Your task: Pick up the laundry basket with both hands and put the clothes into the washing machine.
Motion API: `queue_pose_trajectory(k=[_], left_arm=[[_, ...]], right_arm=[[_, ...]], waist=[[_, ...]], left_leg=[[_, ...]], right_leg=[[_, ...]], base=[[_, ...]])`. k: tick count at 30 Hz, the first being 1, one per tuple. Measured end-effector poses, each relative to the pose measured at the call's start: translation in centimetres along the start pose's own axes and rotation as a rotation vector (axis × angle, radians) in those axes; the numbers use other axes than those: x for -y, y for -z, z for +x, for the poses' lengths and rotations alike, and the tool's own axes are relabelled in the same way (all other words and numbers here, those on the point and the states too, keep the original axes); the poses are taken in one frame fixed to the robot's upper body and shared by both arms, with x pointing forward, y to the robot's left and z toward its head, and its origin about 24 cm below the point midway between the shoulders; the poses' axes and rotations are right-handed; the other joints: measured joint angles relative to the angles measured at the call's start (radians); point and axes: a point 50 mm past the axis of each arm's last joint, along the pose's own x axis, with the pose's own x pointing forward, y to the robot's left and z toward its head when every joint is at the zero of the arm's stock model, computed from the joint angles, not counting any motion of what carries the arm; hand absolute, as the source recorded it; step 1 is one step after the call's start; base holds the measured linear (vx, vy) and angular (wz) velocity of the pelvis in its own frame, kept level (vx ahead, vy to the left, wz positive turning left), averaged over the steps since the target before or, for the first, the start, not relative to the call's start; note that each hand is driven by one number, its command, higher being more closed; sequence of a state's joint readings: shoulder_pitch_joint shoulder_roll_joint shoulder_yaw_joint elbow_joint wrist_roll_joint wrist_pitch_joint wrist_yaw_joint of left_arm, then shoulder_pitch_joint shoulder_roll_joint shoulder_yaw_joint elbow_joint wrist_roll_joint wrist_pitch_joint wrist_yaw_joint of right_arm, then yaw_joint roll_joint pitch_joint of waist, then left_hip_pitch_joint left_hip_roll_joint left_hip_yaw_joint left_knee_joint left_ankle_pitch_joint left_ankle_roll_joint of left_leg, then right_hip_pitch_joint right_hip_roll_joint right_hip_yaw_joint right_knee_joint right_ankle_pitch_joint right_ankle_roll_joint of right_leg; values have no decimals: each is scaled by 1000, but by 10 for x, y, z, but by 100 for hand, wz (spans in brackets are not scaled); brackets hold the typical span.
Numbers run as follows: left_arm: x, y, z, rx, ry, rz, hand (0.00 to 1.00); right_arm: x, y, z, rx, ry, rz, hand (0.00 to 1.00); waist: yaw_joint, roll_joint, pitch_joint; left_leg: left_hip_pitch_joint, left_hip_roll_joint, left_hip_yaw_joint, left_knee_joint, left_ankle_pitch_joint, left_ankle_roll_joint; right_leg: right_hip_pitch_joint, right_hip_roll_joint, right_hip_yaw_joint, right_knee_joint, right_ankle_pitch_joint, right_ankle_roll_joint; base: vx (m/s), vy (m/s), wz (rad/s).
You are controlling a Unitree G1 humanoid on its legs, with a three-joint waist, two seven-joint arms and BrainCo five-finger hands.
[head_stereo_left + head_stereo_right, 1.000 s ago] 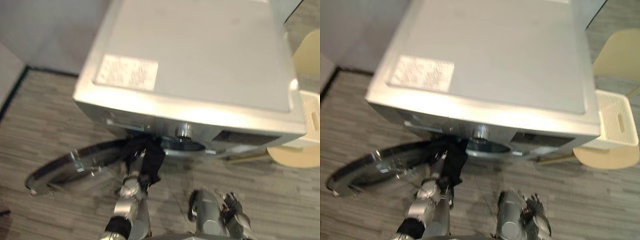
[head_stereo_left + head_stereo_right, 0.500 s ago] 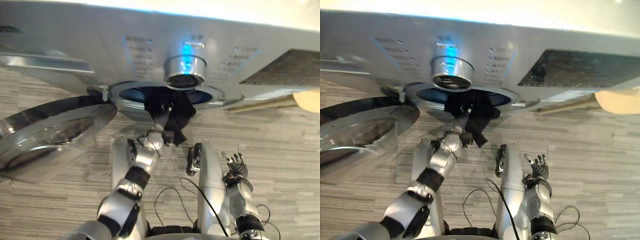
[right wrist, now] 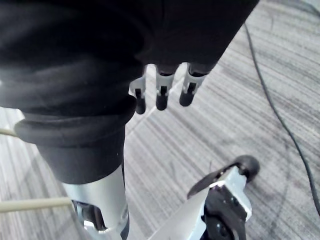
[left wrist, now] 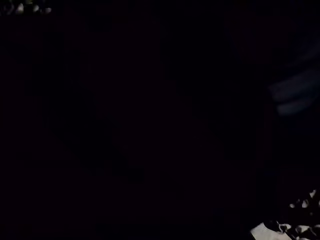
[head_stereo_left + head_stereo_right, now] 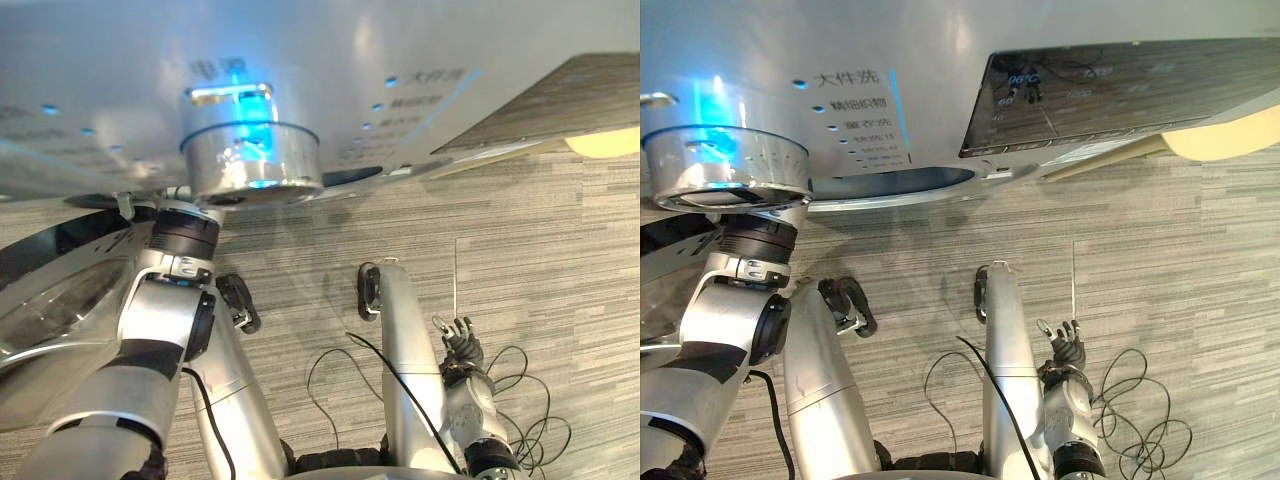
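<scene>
The left arm (image 5: pixel 165 310) has pushed deeper into the washing machine (image 5: pixel 330 60), so the left robot hand and the dark garment are hidden; its grip cannot be told. The right robot hand (image 5: pixel 460 342) hangs loose-fingered above the floor (image 5: pixel 560 250).

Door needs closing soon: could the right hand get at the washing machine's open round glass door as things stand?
Probably not: the right hand hangs low at the right, the round glass door lies open at far left, and the left arm stands between them.
</scene>
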State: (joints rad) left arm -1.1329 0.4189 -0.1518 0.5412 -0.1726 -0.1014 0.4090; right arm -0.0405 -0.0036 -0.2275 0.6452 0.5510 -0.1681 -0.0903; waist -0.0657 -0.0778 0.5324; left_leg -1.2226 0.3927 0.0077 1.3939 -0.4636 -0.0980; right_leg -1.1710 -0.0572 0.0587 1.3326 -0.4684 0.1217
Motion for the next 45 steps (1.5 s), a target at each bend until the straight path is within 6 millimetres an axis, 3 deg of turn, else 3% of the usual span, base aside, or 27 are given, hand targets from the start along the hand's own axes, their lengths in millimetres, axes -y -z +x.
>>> queue_pose_trajectory(k=[3, 6, 7, 12, 15, 21, 26, 30, 37, 42, 45], left_arm=[[13, -6, -2, 71, 43, 159, 100], [16, -6, -4, 124, 62, 286, 100], [18, -6, -6, 153, 69, 345, 0], [36, -10, -11, 333, 175, 721, 0], [42, -10, -10, 344, 241, 843, 0], [39, -7, 4, 247, 247, 889, 0], [24, 1, 18, 80, 211, 852, 0], [9, 0, 29, -25, 170, 763, 0], [-14, 18, 33, -251, 79, 351, 0], [-18, 21, 33, -331, 34, 2, 0], [-16, 19, 33, -322, -1, -41, 0]], right_arm=[[15, 9, -7, -28, 37, 10, 0], [17, 10, -9, -27, 52, 49, 0], [15, 7, -8, -16, 44, 58, 0], [7, -6, -7, 50, -2, 78, 0], [7, -5, -8, 50, 2, 101, 0], [10, 5, -9, 7, 15, 103, 0], [13, 10, -10, -20, 29, 116, 0], [14, 18, -11, -74, 34, 117, 0], [16, 25, -14, -111, 36, 111, 0], [17, 26, -15, -116, 39, 105, 0], [17, 26, -15, -114, 38, 101, 0]], waist=[[2, 0, 0], [2, 0, 0], [3, -1, 0], [15, -1, -1], [15, -2, -1], [14, -4, -3], [13, -9, -5], [-4, -18, -11], [-19, -20, -12], [-27, -19, -12], [-27, -19, -12]], left_leg=[[-8, -13, -7, 0, 0, 1], [-9, -14, -7, 0, 0, 1], [-9, -14, -7, 0, 0, 1], [-20, -12, -6, 1, 0, 1], [-23, -10, -3, 0, 0, 3], [-38, -4, -2, -2, 3, 9], [-46, 9, 0, -6, 5, 11], [-67, 9, -4, -12, 20, 12], [-67, 10, -11, -32, 32, 5], [-68, 9, -20, -36, 34, 2], [-68, 6, -25, -39, 39, 0]], right_leg=[[-7, -13, 0, 5, 0, 0], [-9, -13, 1, 5, 0, 0], [-9, -13, 1, 4, 0, 0], [-13, -10, -2, -7, 7, -1], [-15, -7, -1, -18, 17, 0], [-25, 4, 3, -39, 41, 6], [-40, 19, 11, -50, 56, 4], [-58, 22, 3, -52, 67, -2], [-58, 24, -8, -61, 71, -9], [-53, 22, -20, -62, 70, -10], [-48, 21, -26, -62, 69, -12]], base=[[-33, -16, 9], [-8, -21, 1], [0, 0, 0], [1, -2, -2], [-5, 4, -6], [-30, 2, -8], [-41, -35, -10], [-27, -49, -1], [-6, -46, 1], [11, -28, 1], [-3, -28, 5]])
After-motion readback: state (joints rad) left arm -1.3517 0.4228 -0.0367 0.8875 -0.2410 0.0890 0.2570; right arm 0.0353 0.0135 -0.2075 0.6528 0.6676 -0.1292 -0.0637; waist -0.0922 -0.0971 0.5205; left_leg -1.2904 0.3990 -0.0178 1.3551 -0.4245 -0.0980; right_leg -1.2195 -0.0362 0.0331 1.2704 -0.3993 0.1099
